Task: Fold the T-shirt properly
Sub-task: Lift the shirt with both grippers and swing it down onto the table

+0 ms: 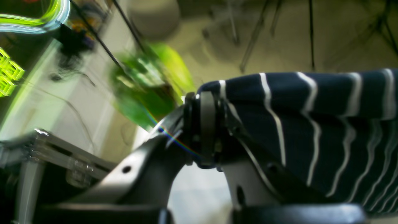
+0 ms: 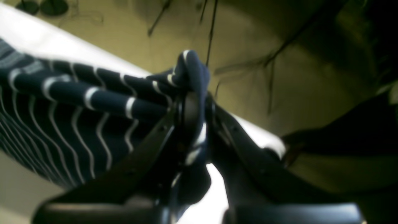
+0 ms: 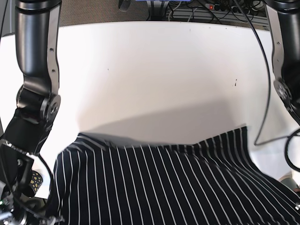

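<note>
Judging by the drape, the T-shirt (image 3: 159, 183) is soft, light and limp, so it is best held at edges or corners, never mid-panel. A bunched edge is pinched in the left gripper (image 1: 206, 124), jaws closed on cloth; another bunched edge is clamped in the right gripper (image 2: 194, 124). The navy striped fabric is seen lifted and stretched between both, sagging over the near edge of the white bench (image 3: 154, 75). Sagging and stripe skew are expected if tension is uneven.
</note>
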Available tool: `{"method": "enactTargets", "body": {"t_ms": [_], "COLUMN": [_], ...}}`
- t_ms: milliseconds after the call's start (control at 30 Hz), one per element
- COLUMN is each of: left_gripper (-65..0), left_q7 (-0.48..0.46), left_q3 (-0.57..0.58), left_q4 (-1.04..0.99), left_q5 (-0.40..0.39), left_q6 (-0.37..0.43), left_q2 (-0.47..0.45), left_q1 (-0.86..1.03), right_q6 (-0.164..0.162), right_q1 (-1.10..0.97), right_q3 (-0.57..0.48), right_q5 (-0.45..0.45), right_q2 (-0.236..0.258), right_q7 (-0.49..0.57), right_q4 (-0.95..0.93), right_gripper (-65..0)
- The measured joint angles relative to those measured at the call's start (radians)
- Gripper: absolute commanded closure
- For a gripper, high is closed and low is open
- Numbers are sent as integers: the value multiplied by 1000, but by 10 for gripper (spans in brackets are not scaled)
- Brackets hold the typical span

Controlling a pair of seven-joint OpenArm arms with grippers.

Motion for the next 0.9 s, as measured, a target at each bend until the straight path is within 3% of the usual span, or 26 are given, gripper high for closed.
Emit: {"method": "enactTargets", "body": {"t_ms": [233, 433, 667, 900], "left_gripper": [0, 0, 0, 0], "left_q7": [2, 29, 56, 90], "left_q3": [10, 33, 25, 0], "left_q4": [-13, -5, 156, 358], "left_q5": [-6, -11, -20, -22], "left_q6": [3, 0, -41, -50], "left_q2": [-27, -26, -23, -11], "left_q1": [-111, -95, 98, 377], "right_q6": [-1, 2, -3, -5], "right_q1": [95, 0, -245, -516], "right_q3": [7, 78, 150, 229], "right_q5": [13, 23, 24, 123], "right_q2": [3, 0, -6, -11], "right_q7": [-71, -128, -183, -185], "right_q4": [2, 97, 270, 412], "right_gripper": [0, 0, 0, 0]}}
